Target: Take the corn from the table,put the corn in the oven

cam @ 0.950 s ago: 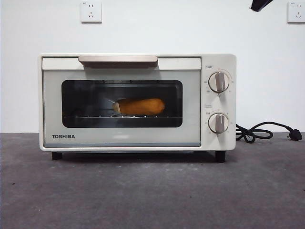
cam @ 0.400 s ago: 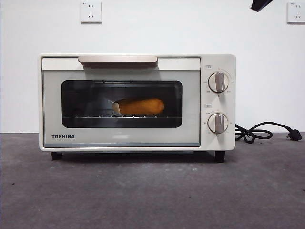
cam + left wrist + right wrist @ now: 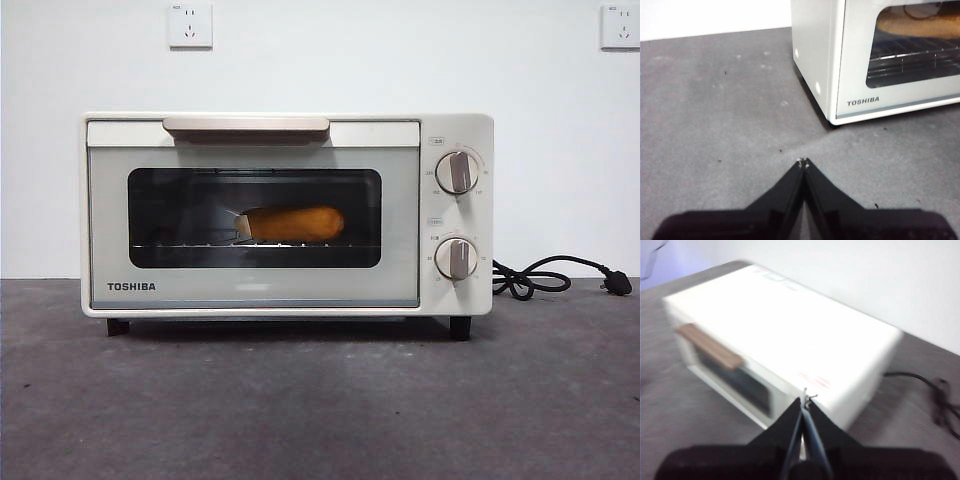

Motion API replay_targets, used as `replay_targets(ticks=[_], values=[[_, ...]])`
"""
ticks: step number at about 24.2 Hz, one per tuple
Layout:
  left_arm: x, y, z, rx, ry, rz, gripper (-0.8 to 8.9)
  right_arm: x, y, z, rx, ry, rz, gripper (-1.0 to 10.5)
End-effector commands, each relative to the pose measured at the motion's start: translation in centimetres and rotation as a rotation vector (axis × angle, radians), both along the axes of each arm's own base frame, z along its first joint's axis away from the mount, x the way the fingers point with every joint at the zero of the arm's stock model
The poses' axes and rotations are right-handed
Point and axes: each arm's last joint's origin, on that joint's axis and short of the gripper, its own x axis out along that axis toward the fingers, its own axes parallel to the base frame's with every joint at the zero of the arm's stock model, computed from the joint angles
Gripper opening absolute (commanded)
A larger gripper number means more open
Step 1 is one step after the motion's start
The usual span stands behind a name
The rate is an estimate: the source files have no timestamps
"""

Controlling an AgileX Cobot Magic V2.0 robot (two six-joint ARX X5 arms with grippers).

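Corn cob [image 3: 293, 223] lies on the wire rack behind the closed door of the TOSHIBA toaster oven [image 3: 455, 215], left gripper [image 3: 803, 163] clenched empty over the table [image 3: 715, 125], right gripper [image 3: 805, 396] clenched empty above the oven.

So from the left wrist cam we've got the left gripper [image 3: 803, 162] hanging over the table [image 3: 715, 115] with its jaws pressed together, nothing in them. Ahead sits the oven [image 3: 840, 60], its near corner toward us, door closed, TOSHIBA logo readable. Through the window we can just see the corn [image 3: 920, 25] lying above the wire rack [image 3: 910, 57].
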Motion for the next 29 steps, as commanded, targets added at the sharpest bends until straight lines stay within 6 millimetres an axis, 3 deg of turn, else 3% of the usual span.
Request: replay_targets(ticks=[1, 5, 10, 14, 29], values=[[0.1, 0.0, -0.4, -0.009, 0.023, 0.001, -0.04, -1.2, -1.7, -4.1, 0.040, 0.031, -0.111, 0.0], [0.2, 0.0, -0.6, -0.010, 0.044, 0.001, -0.04, -3.3, -3.2, -9.0, 0.098, -0.029, -0.218, 0.0], [0.4, 0.0, -1.0, -0.013, 0.093, 0.002, -0.04, -6.0, -3.6, -17.9, 0.163, -0.069, -0.272, 0.0], [0.5, 0.0, -1.3, -0.014, 0.128, 0.002, -0.04, -6.9, -3.6, -21.2, 0.194, -0.058, -0.291, 0.0], [0.8, 0.0, -1.4, -0.015, 0.145, 0.002, -0.04, -7.2, -3.8, -21.4, 0.207, -0.098, -0.388, 0.0]])
